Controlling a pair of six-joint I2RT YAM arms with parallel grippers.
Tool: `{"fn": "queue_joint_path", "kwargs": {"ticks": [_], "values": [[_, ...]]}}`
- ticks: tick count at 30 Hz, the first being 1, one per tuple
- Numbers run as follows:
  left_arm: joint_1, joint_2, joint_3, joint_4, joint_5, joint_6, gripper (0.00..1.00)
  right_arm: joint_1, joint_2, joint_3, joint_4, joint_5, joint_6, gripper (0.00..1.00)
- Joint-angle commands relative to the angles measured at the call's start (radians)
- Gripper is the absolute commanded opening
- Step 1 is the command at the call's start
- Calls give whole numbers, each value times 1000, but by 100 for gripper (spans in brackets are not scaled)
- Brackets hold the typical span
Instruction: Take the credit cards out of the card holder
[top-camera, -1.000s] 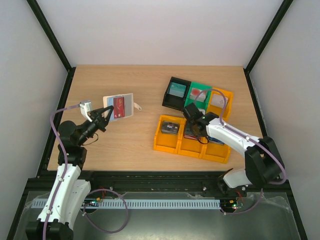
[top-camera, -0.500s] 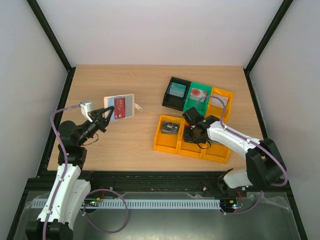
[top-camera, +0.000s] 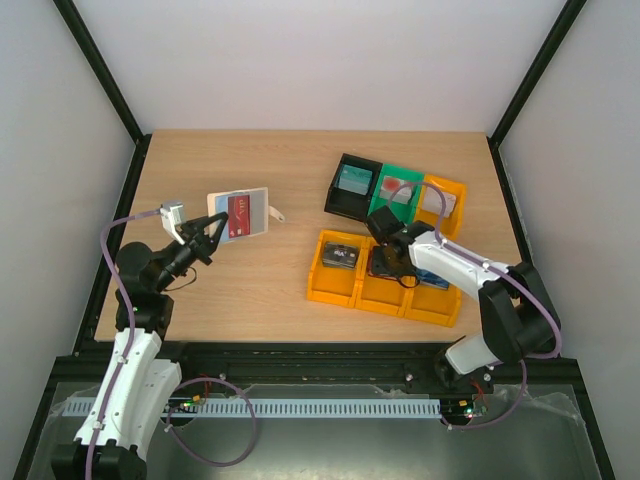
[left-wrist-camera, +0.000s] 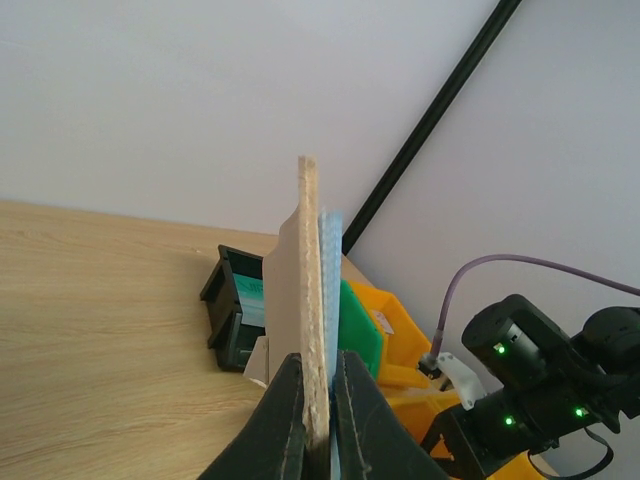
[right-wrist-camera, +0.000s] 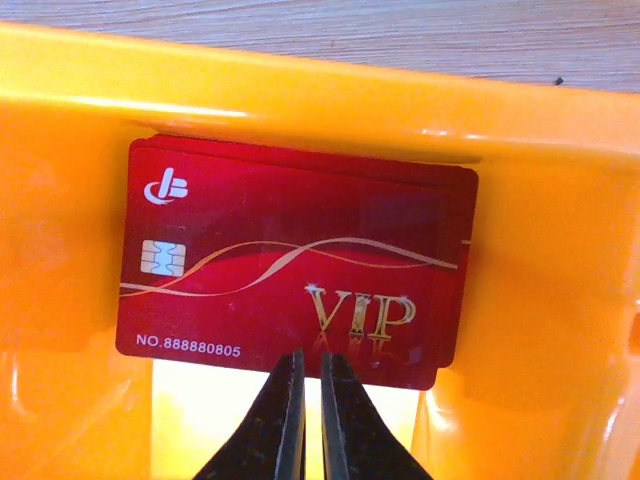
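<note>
The card holder hangs open above the table's left side, with a red credit card showing in its inner pocket. My left gripper is shut on its left edge. In the left wrist view the card holder stands edge-on between the shut fingers of the left gripper. My right gripper is down in the middle front yellow bin. There a red VIP credit card lies flat on another red one. The right gripper is shut at the card's near edge, with nothing between its tips.
A black bin, a green bin and a yellow bin stand in a back row. The front row has three yellow bins, and the left one holds a dark object. Black frame posts edge the table.
My right gripper dropped toward the near side of the middle yellow bin, then came back a little. The left arm and the card holder have not moved.
</note>
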Motion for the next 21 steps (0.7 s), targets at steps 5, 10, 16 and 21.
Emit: {"fn": "queue_joint_path", "kwargs": {"ticks": [5,10,16,21], "values": [[-7,15,-1,29,28,59,2,-6,-75,35,-32,-40,-94,9],[-52,84,62,114,87,105,2,-6,-172,136,-60,-93,-189,15],[-99,108,101,183,102,18,2,-6,-237,348,91,-292,-242,22],[-103,117,153,218,50,-141,2,57,-289,341,486,-512,-63,24]]}}
